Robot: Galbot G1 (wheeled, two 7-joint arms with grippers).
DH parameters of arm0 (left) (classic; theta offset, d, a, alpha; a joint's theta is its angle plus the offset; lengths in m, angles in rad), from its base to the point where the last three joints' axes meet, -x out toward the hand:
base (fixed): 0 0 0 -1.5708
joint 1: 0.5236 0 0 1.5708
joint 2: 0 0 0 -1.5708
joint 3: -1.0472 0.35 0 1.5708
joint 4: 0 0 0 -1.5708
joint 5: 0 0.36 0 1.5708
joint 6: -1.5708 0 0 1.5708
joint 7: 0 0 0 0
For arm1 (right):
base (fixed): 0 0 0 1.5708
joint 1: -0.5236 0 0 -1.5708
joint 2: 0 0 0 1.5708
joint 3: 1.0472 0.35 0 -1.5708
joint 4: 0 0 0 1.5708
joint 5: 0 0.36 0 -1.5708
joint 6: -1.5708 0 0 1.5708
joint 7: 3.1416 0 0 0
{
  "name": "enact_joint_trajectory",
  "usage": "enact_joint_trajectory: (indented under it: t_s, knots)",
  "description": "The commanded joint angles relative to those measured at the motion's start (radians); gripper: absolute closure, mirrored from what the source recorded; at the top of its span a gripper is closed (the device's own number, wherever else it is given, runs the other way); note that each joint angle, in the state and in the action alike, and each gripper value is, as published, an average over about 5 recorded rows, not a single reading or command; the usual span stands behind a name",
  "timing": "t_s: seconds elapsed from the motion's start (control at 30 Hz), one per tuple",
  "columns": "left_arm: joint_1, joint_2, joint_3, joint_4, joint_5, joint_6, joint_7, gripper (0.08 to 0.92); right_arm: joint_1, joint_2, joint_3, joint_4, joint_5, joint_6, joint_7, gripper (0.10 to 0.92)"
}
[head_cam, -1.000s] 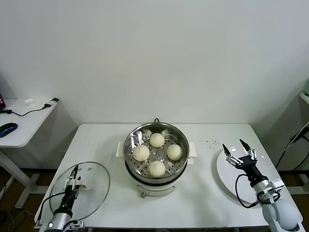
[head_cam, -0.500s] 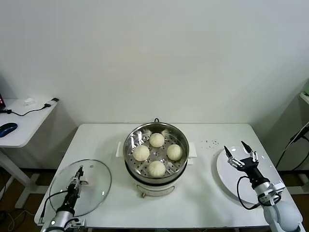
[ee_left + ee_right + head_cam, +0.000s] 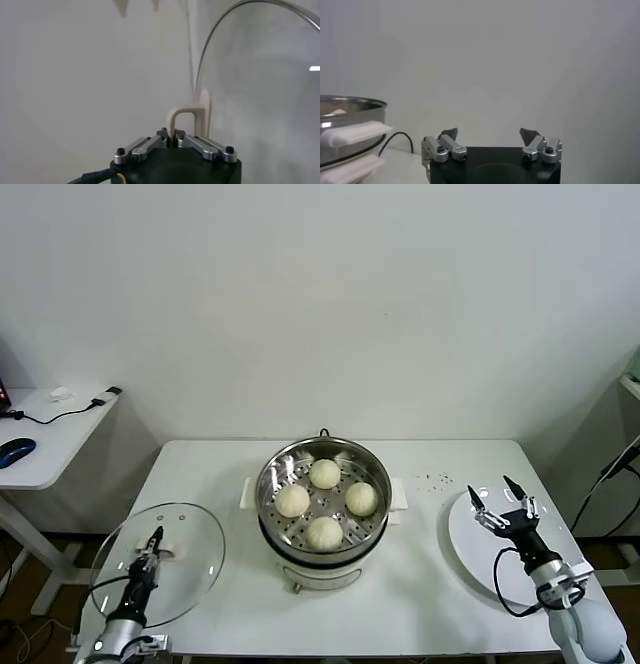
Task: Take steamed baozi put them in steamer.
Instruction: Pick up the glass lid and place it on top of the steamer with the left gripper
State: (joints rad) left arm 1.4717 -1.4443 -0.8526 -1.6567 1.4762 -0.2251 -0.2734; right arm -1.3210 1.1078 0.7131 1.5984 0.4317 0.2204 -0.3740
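With all four baozi sitting in the steamer at the table's centre, one far, one near, one left, one right on the perforated floor, neither of my grippers holds a bun

My left gripper is at the near left corner, fingers pressed together on the lid's white handle; in the left wrist view the handle's loop stands right between my closed tips. Lid is glass, round, tilted, its left edge out past the table's left edge. Can't tell whether any part of it touches the table

My right gripper is over the plate at the right side of the table, fingers spread wide, nothing between them. Right wrist view confirms: both tips apart, bare gap, steamer rim and its white side handle visible off to one side

Steamer: shiny steel bowl on a white base, white handles left and right, well apart from both lid and plate. Some small dark specks lie on the table between steamer and plate, toward the far edge

Side desk at far left carries a blue mouse and a black cable
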Motion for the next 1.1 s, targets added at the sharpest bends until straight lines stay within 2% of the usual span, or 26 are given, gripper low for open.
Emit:
enact_joint_trajectory:
  t_s: [0.03,0.2,0.33,0.57,0.73,0.9,1.1]
  knots:
    - [0.168,0.038,0.017,-0.352,-0.163,0.236,0.015,0.85,0.013,0.0,0.0,-0.011,-0.011,0.001,0.002,0.203]
    - [0.211,0.076,0.067,-0.515,-0.163,0.394,0.051,0.85,0.032,-0.002,-0.005,-0.025,-0.027,0.001,0.006,0.203]
    - [0.186,0.129,0.129,-0.569,-0.152,0.483,0.078,0.85,0.045,-0.006,-0.012,-0.039,-0.048,0.004,0.008,0.203]
    - [0.051,0.261,0.357,-0.566,-0.147,0.676,0.166,0.85,0.073,-0.019,-0.022,-0.087,-0.075,0.019,0.008,0.203]
    - [-0.094,0.314,0.58,-0.565,-0.094,0.813,0.301,0.85,0.097,-0.023,-0.034,-0.122,-0.089,0.024,0.015,0.203]
    - [-0.224,0.307,0.788,-0.554,-0.024,0.909,0.46,0.85,0.113,-0.02,-0.044,-0.138,-0.102,0.023,0.023,0.203]
    - [-0.355,0.203,0.912,-0.495,0.095,0.943,0.6,0.85,0.121,-0.013,-0.046,-0.157,-0.112,0.028,0.024,0.203]
